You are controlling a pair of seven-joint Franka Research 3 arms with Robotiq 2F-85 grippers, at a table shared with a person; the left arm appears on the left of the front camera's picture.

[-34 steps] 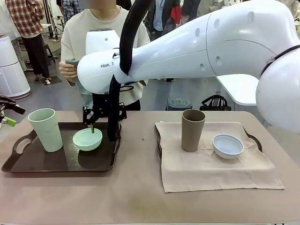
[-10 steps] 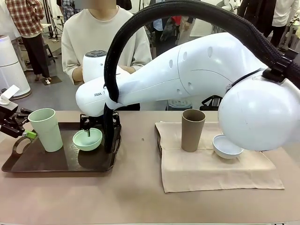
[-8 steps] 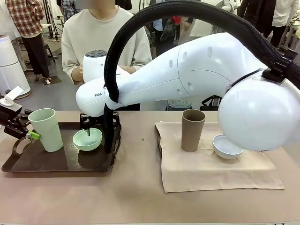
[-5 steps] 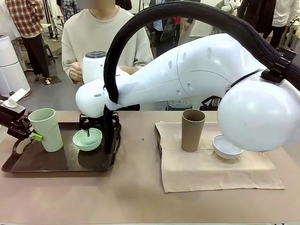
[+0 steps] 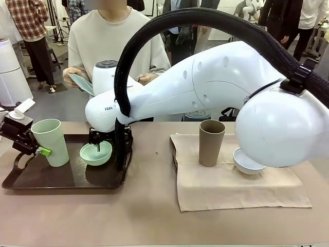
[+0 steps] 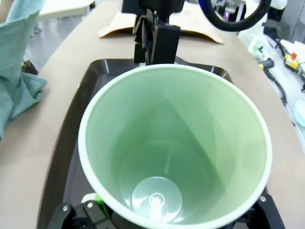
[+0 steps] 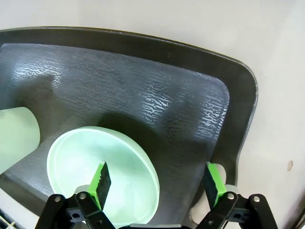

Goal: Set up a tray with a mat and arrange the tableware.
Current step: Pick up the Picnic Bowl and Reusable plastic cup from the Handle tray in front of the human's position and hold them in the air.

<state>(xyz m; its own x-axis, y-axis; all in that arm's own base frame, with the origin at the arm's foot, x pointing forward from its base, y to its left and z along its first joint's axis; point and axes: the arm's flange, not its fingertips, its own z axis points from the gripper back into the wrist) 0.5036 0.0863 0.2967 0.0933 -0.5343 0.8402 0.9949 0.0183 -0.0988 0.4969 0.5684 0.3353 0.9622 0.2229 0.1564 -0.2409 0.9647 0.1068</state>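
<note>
Brownish surface (image 5: 154,218); a person at the far side holds a mint cloth (image 5: 81,82).

Far left: the left claw (image 5: 38,148) is fully spread, jaws either side of the mint green tumbler (image 5: 50,141), low on its wall. One green pad sits right against it, but I can't tell if it's touching. No grip. The tumbler stands upright at the left end of the bare dark tray (image 5: 61,181).

Same tray, further right: the mint green bowl (image 5: 95,153). The right claw (image 7: 157,182) is over it, wide open and holding nothing. One pad (image 7: 101,179) is inside the bowl, the other outside over the tray's edge.

Right half: a beige mat (image 5: 236,191) already carries the tan-brown tumbler (image 5: 211,143) and pale bowl (image 5: 244,164).

My read: pre-grasp on both left-tray pieces, probably to clear the tray for a mat. Next: close both claws and lift straight up, keeping the tumbler vertical.
</note>
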